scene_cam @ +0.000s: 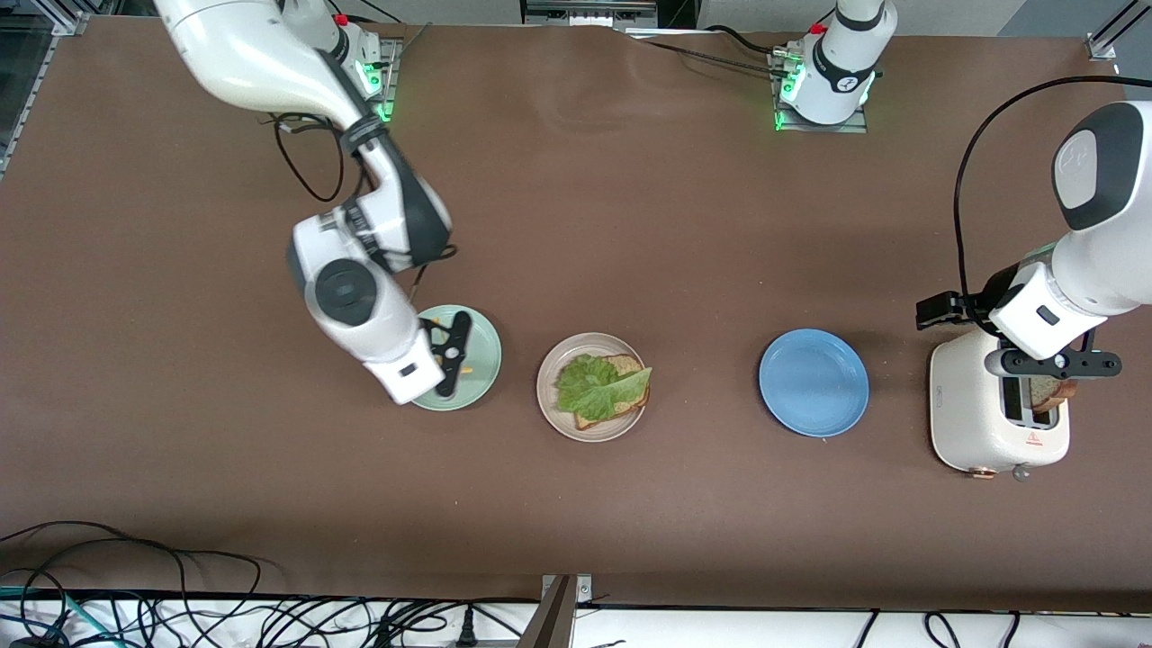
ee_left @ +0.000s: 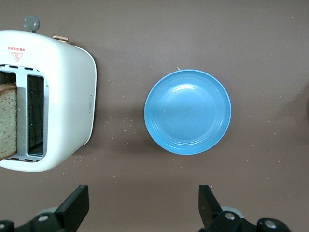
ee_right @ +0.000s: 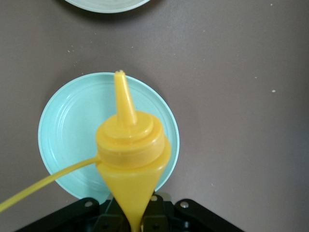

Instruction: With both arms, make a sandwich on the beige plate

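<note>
A yellow squeeze bottle is clenched in the right end effector over the mint-green plate. At its 3 o'clock in the front view, the beige plate carries a brown bread slice topped by ruffled green lettuce. The left end effector is spread wide over the counter beside the white toaster, where a second bread slice is lodged.

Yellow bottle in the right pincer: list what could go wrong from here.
1. The yellow bottle is held in the right pincer over the mint plate, not the beige plate; a squeeze now would likely miss the lettuce.
2. The lettuce overhangs the bread and may slide when topped.
3. The left pincer is open above the table beside the toaster, not over the slice; it may close on nothing.
</note>
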Action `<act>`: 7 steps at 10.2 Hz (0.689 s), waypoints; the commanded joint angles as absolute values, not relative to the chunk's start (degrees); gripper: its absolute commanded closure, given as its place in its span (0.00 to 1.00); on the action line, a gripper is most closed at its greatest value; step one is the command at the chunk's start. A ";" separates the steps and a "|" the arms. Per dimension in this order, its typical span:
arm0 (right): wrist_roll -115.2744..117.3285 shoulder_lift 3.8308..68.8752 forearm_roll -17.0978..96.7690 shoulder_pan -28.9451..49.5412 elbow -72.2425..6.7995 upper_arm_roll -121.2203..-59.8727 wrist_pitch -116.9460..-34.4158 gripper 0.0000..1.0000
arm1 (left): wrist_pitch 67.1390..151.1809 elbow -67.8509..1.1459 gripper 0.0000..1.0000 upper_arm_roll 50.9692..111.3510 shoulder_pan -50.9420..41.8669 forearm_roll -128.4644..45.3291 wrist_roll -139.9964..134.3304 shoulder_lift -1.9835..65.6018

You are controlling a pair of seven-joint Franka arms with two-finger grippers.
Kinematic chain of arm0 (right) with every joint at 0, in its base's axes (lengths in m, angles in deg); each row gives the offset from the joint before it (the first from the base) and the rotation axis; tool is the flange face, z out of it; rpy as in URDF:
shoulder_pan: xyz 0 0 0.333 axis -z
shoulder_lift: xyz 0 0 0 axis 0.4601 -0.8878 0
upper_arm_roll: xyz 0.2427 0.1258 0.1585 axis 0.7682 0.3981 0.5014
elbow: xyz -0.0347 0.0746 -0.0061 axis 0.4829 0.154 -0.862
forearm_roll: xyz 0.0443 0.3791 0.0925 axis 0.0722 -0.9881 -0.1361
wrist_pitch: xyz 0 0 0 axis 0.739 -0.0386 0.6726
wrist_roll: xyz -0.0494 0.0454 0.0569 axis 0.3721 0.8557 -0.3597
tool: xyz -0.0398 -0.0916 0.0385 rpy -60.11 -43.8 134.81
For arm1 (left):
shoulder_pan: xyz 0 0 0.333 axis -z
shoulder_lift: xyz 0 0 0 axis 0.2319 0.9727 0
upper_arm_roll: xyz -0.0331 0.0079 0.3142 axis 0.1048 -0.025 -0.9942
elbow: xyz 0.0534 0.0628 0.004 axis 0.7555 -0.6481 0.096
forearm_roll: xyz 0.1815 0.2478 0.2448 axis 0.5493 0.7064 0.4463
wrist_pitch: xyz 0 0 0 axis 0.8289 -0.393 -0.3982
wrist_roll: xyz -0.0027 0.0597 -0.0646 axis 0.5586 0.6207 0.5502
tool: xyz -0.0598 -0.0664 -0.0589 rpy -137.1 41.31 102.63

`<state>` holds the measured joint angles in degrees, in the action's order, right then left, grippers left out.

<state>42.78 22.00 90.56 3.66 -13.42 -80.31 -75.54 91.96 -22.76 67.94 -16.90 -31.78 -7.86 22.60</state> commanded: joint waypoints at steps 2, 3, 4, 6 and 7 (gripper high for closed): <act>37.04 17.30 99.00 -7.12 0.16 -87.27 -61.71 1.00 | 91.40 -22.94 0.00 68.37 -17.37 -32.49 -8.76 22.27; 35.39 15.71 101.62 -10.28 3.51 -89.90 -59.05 1.00 | 91.40 -22.94 0.00 68.37 -17.45 -32.49 -8.76 22.27; 33.54 15.44 104.77 -12.57 4.24 -91.15 -58.42 1.00 | 91.40 -22.94 0.00 68.37 -17.45 -32.57 -8.76 22.27; 29.16 14.91 111.45 -18.54 4.25 -94.05 -57.88 1.00 | 91.40 -22.94 0.00 68.28 -17.37 -32.49 -8.76 22.27; 27.04 12.99 116.53 -22.14 4.34 -95.45 -58.06 1.00 | 91.40 -22.94 0.00 68.37 -17.45 -32.57 -8.76 22.27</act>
